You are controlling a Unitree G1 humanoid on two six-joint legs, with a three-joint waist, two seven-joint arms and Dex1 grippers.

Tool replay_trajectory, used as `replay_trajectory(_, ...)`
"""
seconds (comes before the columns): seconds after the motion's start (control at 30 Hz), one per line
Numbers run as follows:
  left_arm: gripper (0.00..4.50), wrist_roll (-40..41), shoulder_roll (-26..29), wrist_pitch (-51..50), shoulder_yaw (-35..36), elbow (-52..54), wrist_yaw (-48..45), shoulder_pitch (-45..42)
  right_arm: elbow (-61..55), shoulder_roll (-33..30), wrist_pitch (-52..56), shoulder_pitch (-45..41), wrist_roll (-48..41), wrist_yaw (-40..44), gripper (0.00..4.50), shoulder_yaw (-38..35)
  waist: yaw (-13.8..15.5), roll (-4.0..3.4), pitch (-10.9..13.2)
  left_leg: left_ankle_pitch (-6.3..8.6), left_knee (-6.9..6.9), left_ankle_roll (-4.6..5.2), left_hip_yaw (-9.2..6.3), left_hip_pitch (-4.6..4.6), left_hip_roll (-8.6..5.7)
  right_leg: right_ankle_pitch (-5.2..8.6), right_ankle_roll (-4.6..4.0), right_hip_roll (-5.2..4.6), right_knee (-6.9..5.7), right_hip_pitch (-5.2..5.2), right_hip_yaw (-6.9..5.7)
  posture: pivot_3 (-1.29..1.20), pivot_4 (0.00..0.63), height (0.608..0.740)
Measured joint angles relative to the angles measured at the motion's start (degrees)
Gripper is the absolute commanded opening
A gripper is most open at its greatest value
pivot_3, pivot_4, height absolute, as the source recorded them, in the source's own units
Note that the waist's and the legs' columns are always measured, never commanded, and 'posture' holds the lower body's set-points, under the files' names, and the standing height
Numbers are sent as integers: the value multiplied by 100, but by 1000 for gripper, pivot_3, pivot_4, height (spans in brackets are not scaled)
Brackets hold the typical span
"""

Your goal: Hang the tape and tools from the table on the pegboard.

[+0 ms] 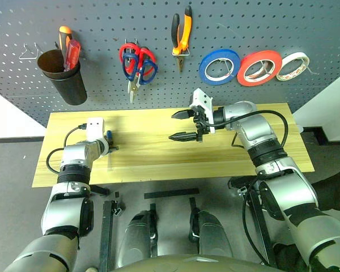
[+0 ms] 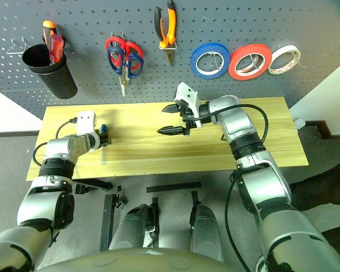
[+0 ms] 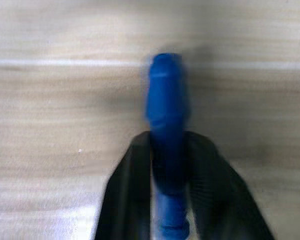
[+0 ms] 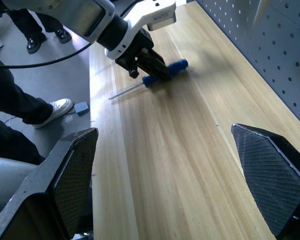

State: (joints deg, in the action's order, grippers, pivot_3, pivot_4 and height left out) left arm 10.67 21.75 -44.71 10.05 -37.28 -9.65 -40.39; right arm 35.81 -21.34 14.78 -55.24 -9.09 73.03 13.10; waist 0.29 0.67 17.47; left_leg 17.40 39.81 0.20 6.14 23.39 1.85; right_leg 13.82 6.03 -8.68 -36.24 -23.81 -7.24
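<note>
The blue-handled screwdriver lies on the table, its handle clamped between the closed fingers of the left gripper, which hide its middle. The thin shaft pokes out beneath the gripper. Well to the right, the right gripper hangs wide apart, holding nothing.

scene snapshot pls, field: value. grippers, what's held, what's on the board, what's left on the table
left gripper: shut on the blue-handled screwdriver, which lies on the table
right gripper: open, nothing between the fingers, above mid table
pegboard: blue tape, red tape, white tape, orange-and-black pliers, blue-handled scissors and red-handled scissors on one hook area
black cup: hangs on the board, holds red and orange screwdrivers
left on table: just the blue-handled screwdriver
bystanders: legs and shoes beyond the table end in the right wrist view
</note>
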Motion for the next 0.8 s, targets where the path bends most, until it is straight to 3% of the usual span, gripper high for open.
replay_trajectory(0.17,516,89,28,-574,-33,1096,-247,604,29,-41,-1,-44,-15,35,4500,-54,-2,1,-3,0,-3,-1,1,1,1,0,0,1,2,0,-1,46,270,740)
replay_trajectory(0.43,516,928,498,-212,316,4473,-1473,2215,-919,-484,842,-70,-706,272,4500,-731,43,9,-21,-1,-4,-3,-5,50,5,-1,0,1,7,-46,-5,81,194,740)
replay_trajectory(0.63,516,2072,590,-97,1002,5588,-2239,2504,-1633,-642,1432,-26,-1196,271,4500,-968,83,36,-64,-1,6,-2,-12,78,3,-1,0,1,10,-54,-21,130,147,740)
replay_trajectory(0.8,516,3292,718,177,1750,5822,-2672,1784,-1756,-689,1702,-35,-1510,156,4500,-1225,201,49,-186,-1,8,-2,-14,89,1,-1,0,3,12,-59,-31,130,117,740)
